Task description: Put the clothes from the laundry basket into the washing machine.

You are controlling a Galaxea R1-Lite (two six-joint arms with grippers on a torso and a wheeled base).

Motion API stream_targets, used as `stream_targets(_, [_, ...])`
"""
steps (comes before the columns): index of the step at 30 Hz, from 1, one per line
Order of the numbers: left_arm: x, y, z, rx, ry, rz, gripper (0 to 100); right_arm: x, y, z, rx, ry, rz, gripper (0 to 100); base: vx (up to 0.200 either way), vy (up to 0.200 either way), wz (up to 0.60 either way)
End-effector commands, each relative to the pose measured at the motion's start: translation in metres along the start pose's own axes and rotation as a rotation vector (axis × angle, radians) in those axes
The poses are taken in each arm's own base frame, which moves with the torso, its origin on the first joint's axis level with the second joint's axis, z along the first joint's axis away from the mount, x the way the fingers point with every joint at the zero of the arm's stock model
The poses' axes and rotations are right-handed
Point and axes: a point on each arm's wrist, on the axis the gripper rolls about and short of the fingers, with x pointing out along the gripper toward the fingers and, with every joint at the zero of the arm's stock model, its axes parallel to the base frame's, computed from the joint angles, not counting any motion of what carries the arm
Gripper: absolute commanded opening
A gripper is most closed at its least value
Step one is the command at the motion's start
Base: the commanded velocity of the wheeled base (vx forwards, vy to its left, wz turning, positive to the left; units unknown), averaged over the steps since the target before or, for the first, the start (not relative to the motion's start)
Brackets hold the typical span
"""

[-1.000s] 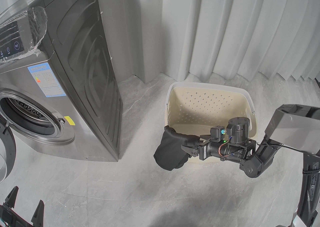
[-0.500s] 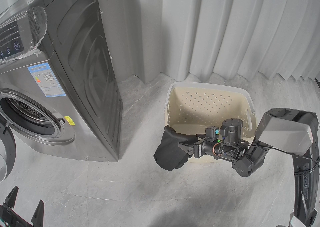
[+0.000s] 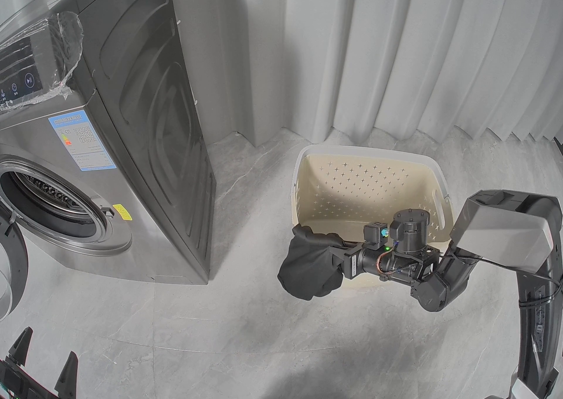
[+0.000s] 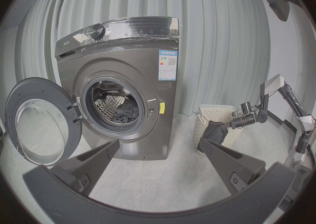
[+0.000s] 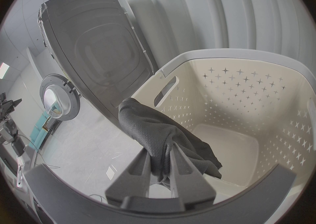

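I have the dark garment (image 3: 311,268) pinched in the right hand (image 3: 341,258), bunched and drooping at the corner of the laundry basket (image 3: 369,153) that faces the washing machine (image 3: 146,124). From the head view the bulk of the cloth hangs outside the basket above the floor (image 3: 246,324). I cannot tell whether it rests on the rim. The right wrist view brings me closer. There the two fingers (image 5: 141,172) are pressed together on a fold of the garment (image 5: 154,132), with the rest trailing toward the basket's cream, star-punched wall (image 5: 250,83) and its side handle slot. The left wrist view gives me the front of the machine (image 4: 131,66) straight on. Its round door (image 4: 42,121) is swung wide open to one side, and a heap of dark clothes (image 4: 126,112) lies inside the drum. Farther off in that view, the garment (image 4: 214,132) hangs against the basket's side (image 4: 200,126). The left hand (image 4: 158,144) sits low in front of the machine, well apart from the basket, its fingers spread. White curtains (image 3: 381,36) hang behind everything.
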Motion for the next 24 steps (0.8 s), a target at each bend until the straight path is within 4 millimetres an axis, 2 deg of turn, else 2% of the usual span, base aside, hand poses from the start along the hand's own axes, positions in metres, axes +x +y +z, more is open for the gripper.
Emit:
stream_targets(1, [0.0, 0.0, -0.005, -0.001, 0.001, 0.0, 100, -0.025, 0.006, 0.014, -0.013, -0.007, -0.001, 0, 0.0, 0.0, 0.0])
stream_targets(8, [0.0, 0.0, -0.005, 0.001, 0.001, 0.0, 100, -0.062, 0.021, 0.03, -0.018, -0.046, 0.012, 0, 0.0, 0.0, 0.0])
stream_targets(12, [0.0, 0.0, -0.005, 0.001, 0.001, 0.0, 100, -0.062, 0.02, 0.03, -0.019, -0.078, 0.01, 0, 0.0, 0.0, 0.0])
stream_targets(17, [0.0, 0.0, -0.005, 0.001, 0.001, 0.0, 100, -0.044, 0.012, 0.002, -0.007, -0.052, 0.001, 0, 0.0, 0.0, 0.0])
stream_targets(18, [0.0, 0.0, -0.005, 0.001, 0.001, 0.0, 100, -0.042, 0.011, -0.001, -0.005, -0.052, 0.0, 100, 0.0, 0.0, 0.0])
stream_targets(24, [0.0, 0.0, -0.005, 0.001, 0.001, 0.0, 100, -0.033, 0.012, -0.02, 0.006, -0.031, -0.013, 100, 0.0, 0.0, 0.0])
